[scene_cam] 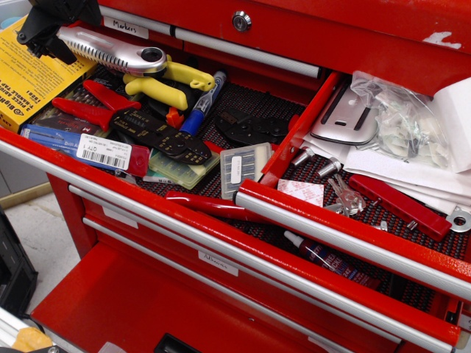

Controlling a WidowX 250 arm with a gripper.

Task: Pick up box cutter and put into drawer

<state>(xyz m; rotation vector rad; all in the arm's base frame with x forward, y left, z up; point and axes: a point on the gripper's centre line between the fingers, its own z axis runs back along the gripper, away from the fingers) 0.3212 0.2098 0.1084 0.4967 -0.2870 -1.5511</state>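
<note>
Claw (pixel 45 33) first: it sits at the far left corner, a black shape right at the narrow end of the box cutter (pixel 114 51), and from here I cannot tell whether it is spread or pinching, since most of it runs out of view. That silver knife lies across the far side of the wide left drawer (pixel 44 158), resting on the yellow-handled pliers (pixel 165 81), its round hole toward the right. So the task looks barely begun: the cutter is not lifted, and it has yet to be carried right to the narrower drawer (pixel 353 232), where keys (pixel 346 197), white papers (pixel 401 173) and a clear plastic bag (pixel 401 121) lie on black mesh. Around all this stands a red tool chest (pixel 294 33) with a lock, and pale floor (pixel 37 228) shows at the near left.
</note>
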